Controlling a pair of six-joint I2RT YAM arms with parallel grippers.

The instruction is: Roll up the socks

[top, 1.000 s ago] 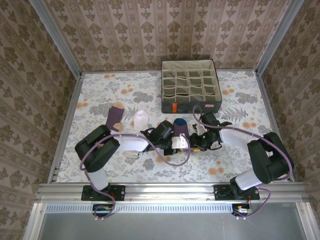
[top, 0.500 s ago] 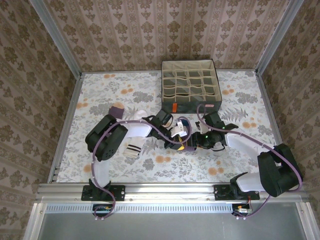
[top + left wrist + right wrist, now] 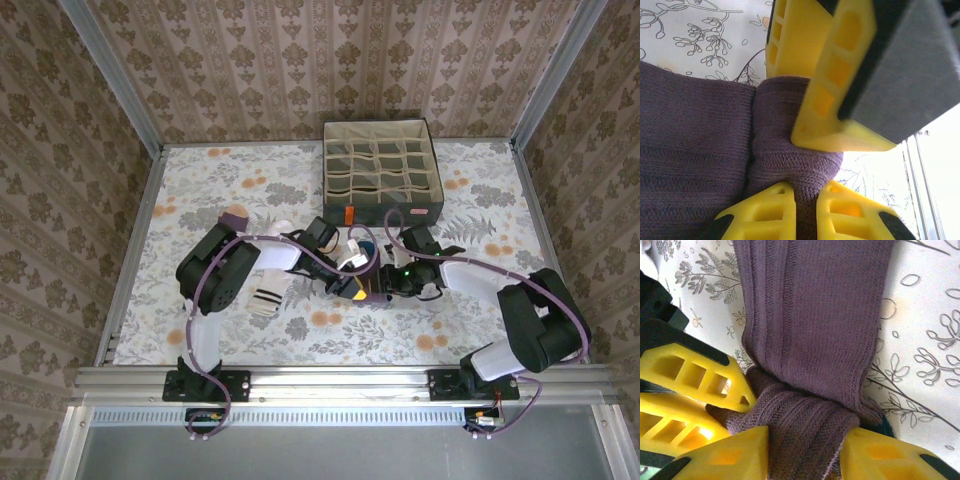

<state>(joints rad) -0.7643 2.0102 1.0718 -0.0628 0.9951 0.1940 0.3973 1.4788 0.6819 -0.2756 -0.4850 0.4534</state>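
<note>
Wrist views: left gripper [image 3: 807, 192] pinching bunched purple sock [image 3: 810, 315], right gripper still open around it, overhead adds grey divided box [image 3: 370, 212] upper centre.

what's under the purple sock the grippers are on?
Floral table cover shows either side of the purple sock, which lies on it. Its bunched end sits between the fingers of the right gripper; anything beneath the fabric is covered.
</note>
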